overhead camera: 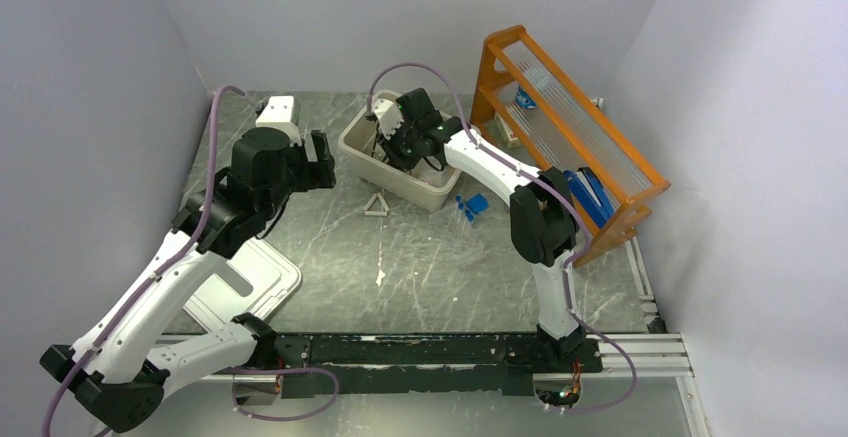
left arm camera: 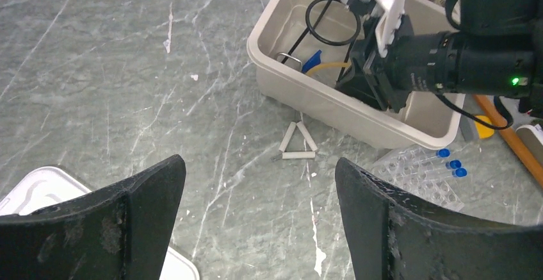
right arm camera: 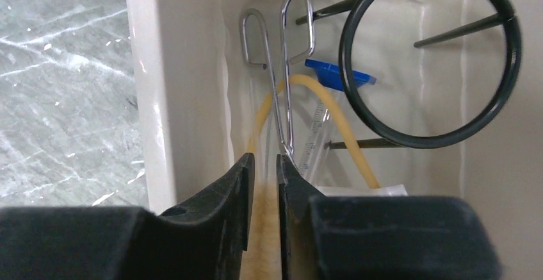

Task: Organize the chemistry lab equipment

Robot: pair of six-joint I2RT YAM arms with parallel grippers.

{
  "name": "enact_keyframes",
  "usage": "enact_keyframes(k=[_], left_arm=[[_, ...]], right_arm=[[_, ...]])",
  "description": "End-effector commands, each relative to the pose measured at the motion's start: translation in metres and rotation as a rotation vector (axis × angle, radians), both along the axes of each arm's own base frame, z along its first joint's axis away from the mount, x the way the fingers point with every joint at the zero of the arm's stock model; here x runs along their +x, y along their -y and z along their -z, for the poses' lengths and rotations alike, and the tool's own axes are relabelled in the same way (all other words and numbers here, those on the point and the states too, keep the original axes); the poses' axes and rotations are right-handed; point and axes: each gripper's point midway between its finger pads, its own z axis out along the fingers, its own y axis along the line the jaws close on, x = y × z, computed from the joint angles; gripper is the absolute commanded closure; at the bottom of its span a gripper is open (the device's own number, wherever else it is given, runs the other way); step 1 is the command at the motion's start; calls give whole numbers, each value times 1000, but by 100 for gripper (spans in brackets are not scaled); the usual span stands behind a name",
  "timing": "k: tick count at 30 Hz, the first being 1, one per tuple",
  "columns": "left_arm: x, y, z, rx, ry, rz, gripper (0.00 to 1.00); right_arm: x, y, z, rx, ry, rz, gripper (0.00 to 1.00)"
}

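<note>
A: Top view, position?
B: Fixed, high behind the arm bases, facing down over the whole table.
A: Wrist views?
B: Left looks past the left hand, mid-range, toward the tub. Right looks past the right hand, close, into the tub. All three share the tub.

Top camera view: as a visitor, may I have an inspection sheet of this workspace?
Surface: grey marbled table.
Job's things: black wire tripod ring, metal tongs, tan rubber tube in the beige tub; white triangle and blue-capped tubes outside it.
Clutter: white lid front left; orange rack at right.
End effectors: left end effector open above table; right end effector in tub, grip unclear.
Cables: purple cables along both arms.
Surroundings: plain pale walls.
</note>
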Motion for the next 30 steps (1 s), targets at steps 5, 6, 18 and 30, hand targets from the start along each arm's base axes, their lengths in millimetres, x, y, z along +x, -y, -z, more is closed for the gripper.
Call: enact_keyframes(k=[5,6,18,30], left_arm=[[7,7,10,-40,-3,-4,10],[7,6,11,-40,-3,-13,10],[0,-48,-25,-31,139,-258,12],[-16,-79,-49,-87,228,-386,11]], right_arm=[[11,0,-50,89,37,109,66],[11,0,-58,110,45,123,65],[-61,-39,-83,138,159,106,48],[-87,-64,20,-96,52,-59,76]])
